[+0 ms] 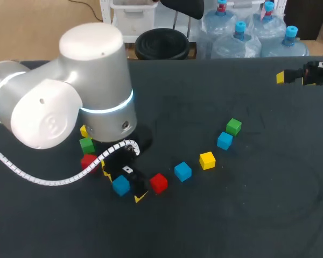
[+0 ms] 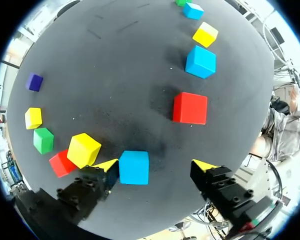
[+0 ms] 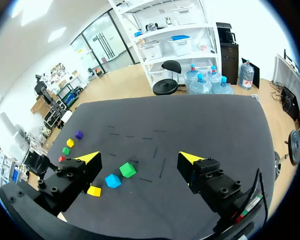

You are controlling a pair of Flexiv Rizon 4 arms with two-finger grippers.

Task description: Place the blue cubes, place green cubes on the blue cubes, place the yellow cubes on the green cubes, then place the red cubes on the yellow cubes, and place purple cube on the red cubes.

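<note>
Left wrist view: the left gripper [image 2: 155,164] stands wide, low over the tabletop [image 2: 115,75], a blue cube [image 2: 134,167] just beside one finger; the right gripper [image 3: 140,157] hangs wide too.

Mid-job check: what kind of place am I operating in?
Probably a robot lab bench: a dark table, coloured cubes scattered on it, a blue cube between the left gripper's open fingers, the right gripper open above.
</note>
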